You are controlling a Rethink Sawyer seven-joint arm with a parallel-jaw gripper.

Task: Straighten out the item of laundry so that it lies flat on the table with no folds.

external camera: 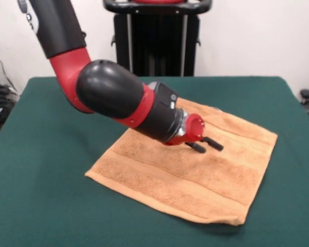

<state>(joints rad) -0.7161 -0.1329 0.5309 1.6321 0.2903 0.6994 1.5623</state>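
You see one towel (pixel 195 175) on the table (pixel 41 206), its far-left corner hidden behind the arm (pixel 118 92); one gripper (pixel 204 146), fingers spread, hovers above it

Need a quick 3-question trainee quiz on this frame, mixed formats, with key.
1. True or false: the towel is bunched into a ball on the table.
2. Multiple choice: the end effector is A) over the towel, B) over bare table beside it, C) out of view.
3. Fill in: the end effector's two fingers are ____ in colour.

Key: 1. False, it lies spread out, nearly flat. 2. A. 3. Black.
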